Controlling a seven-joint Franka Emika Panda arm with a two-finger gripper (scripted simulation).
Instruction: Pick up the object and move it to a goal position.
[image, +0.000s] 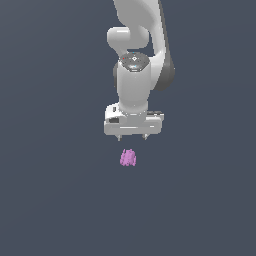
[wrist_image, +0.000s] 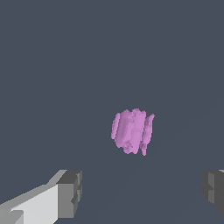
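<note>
Directly above object (image: 128, 158), tool (image: 132, 137) spread.

The glossy white, rounded-link robot arm (image: 134, 60) carries dark grey joint bands and a grey cap with tiny red marks. Its boxy white end effector (image: 132, 137) bears two blocky dark grey fingertips (wrist_image: 70, 192).

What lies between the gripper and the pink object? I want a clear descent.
Nothing: in both views only bare grey surface separates the open gripper from the pink object.
</note>
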